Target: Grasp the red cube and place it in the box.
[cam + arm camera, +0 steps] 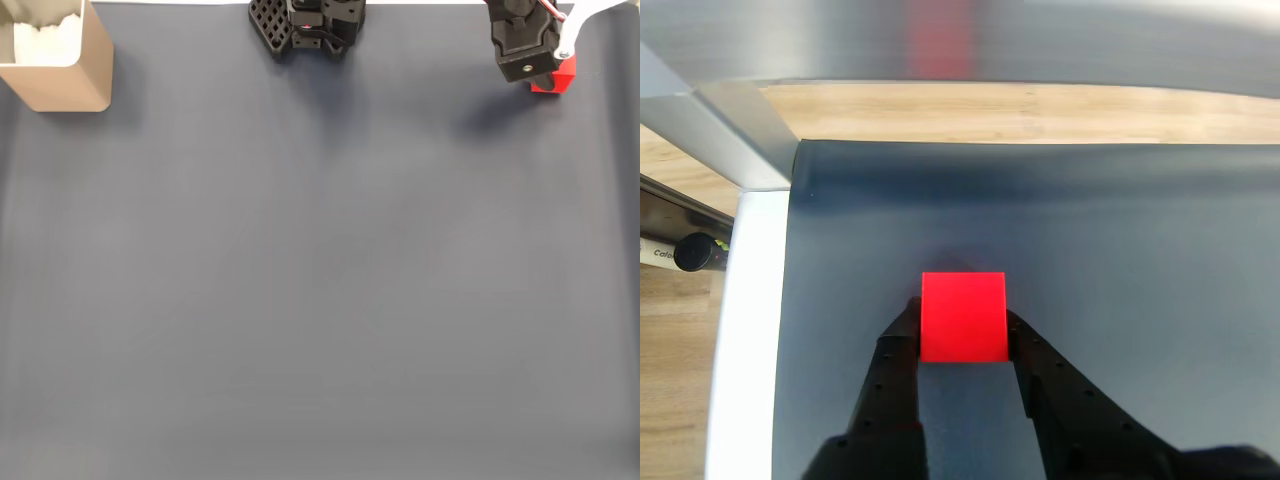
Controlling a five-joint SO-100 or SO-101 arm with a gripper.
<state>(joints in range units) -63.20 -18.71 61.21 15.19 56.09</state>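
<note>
1. Gripper point(962, 335) at bottom of wrist view, two black fingers point(895, 375) reaching up into frame, one on each side of the red cube point(963, 315).
2. Jaws closed onto the cube: left finger touches its left face, right finger its right face, no gap visible on either side. Clamped on cube.
3. Cube sits between the fingertips, top face bright and plain, lower edge level with the tips. Whether it rests on the surface or is lifted cannot be told from the wrist view.
4. Dark grey mat surface point(1120, 260) under and beyond the cube.
5. Past the mat edge in wrist view: white strip point(745, 330) along the left, wooden floor or board point(1020, 112) beyond, grey metal leg point(715, 135) at upper left, black round knob point(697, 252) at far left.
6. Fixed view: gripper point(540, 72) at top right corner of the mat point(320, 280), black body covering most of the cube point(558, 76); only a red corner shows at its lower right.
7. Arm base point(305, 25) at top centre, black, lattice part on its left.
8. Box point(62, 60) at top left corner, tan, open top, white material inside; well apart from cube and gripper, across the whole width of the mat.
</note>
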